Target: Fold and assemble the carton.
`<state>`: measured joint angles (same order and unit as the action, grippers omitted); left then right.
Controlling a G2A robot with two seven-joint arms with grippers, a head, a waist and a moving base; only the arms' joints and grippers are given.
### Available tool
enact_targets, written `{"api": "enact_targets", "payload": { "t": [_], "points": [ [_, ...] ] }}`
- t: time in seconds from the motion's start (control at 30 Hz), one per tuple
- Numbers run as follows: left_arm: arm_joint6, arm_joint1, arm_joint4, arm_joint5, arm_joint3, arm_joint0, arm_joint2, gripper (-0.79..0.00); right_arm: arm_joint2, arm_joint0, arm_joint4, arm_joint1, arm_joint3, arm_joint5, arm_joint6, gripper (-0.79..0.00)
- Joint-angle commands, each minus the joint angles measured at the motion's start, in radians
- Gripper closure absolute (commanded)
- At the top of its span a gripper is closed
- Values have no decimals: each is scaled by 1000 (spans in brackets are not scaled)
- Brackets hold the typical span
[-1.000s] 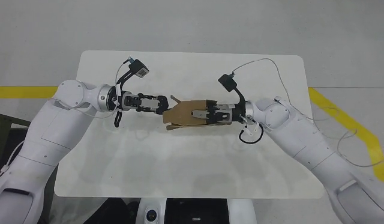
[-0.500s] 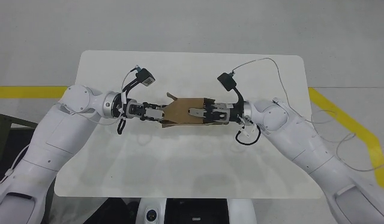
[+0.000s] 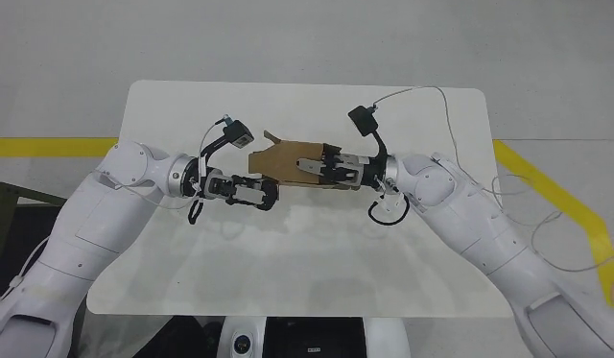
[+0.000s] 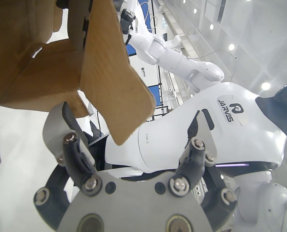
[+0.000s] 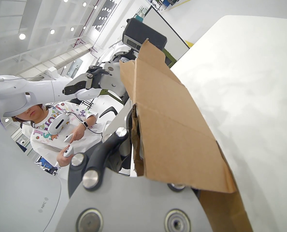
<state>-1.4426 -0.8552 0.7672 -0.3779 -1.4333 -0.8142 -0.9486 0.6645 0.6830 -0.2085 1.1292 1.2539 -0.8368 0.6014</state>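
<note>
Counting from my station, I have one carton [image 3: 288,159], two grippers and one white table [image 3: 432,252] to work with. My right gripper [image 3: 321,169] is clenched on the carton's right end, one finger lying along the top panel in the top view. In the right wrist view, the cardboard wall runs straight out from between that gripper's fingers. The carton is brown, partly unfolded, and held level over the middle of the table, lifted off the surface. From above I count two flaps sticking out at its left end, one pointing toward the far edge of the table. My left gripper [image 3: 263,194] sits just beside the carton's left end, on the near side and about level with the box. Its jaws are released, spread wide, and grasping nothing. In the left wrist view I look into the carton's open end, and one long flap hangs down with its angular tip between my two left fingers [image 4: 68,119]. I cannot tell whether that flap touches either finger
</note>
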Motion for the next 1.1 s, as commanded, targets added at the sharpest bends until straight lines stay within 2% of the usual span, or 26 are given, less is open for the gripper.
{"api": "enact_targets", "payload": {
  "t": [0.0,0.43,0.67,0.97,1.07],
  "points": [
    [-1,-1,0,2,-1,-1,-1,-785,-1,1,3,5,1,0,-3,0],
    [2,-4,-16,-2,11,8,-7,-785,-10,0,-26,38,-16,-9,32,0],
    [11,-3,-27,-11,34,11,-17,-785,36,14,-16,32,-40,-14,43,0],
    [51,2,-26,-51,180,34,-61,-785,123,95,-40,-4,-2,4,109,0],
    [78,1,-82,-78,235,46,-56,-785,145,127,-53,-13,20,11,125,0]
  ]
}}
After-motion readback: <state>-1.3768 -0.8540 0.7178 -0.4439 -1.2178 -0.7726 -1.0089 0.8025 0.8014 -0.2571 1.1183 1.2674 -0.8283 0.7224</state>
